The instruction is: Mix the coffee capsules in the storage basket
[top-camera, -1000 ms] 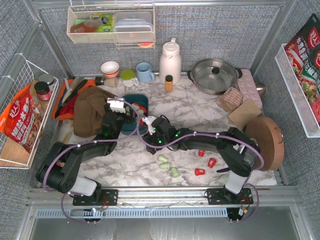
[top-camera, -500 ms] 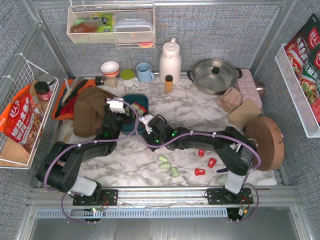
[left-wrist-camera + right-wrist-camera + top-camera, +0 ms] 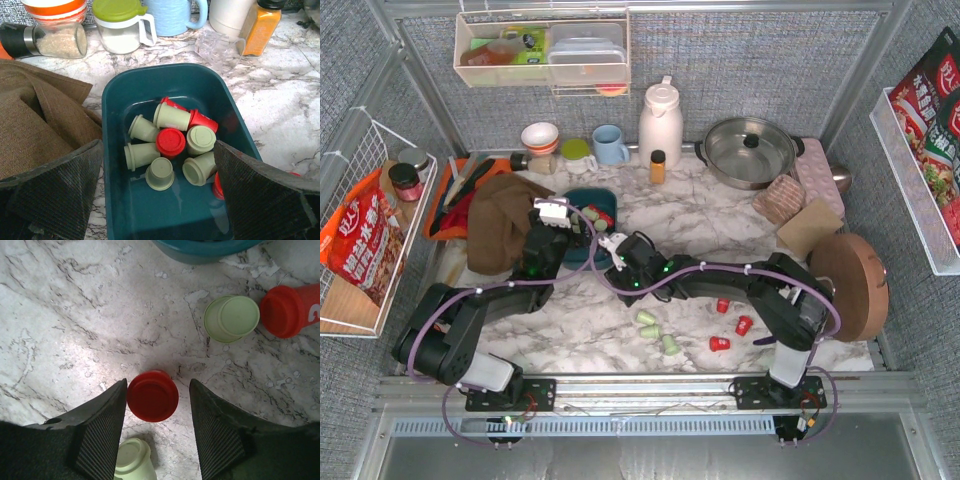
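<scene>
The teal storage basket (image 3: 116,100) (image 3: 601,197) sits left of the table's centre and holds several red and mint-green coffee capsules (image 3: 170,142). My left gripper (image 3: 156,145) (image 3: 572,222) hangs over the basket's near end, open, with the left finger (image 3: 55,190) by the left wall and the right finger's tip reaching over the right wall. My right gripper (image 3: 158,390) (image 3: 612,246) points down at the table just in front of the basket (image 3: 210,252). It is open around an upright red capsule (image 3: 152,396): the left finger (image 3: 100,435) touches the capsule and the right finger stands apart. A green capsule (image 3: 131,460) lies just below.
More capsules lie loose on the marble: green (image 3: 231,317) and red (image 3: 287,310) by the basket, plus greens (image 3: 650,331) and reds (image 3: 743,324) under the right arm. A brown cloth (image 3: 498,225) lies left of the basket. A mug (image 3: 610,145), amber bottle (image 3: 658,166) and pot (image 3: 750,150) stand behind.
My right gripper has shifted slightly left, closer to the basket, and its jaws have narrowed around the red capsule. The left arm has not moved.
</scene>
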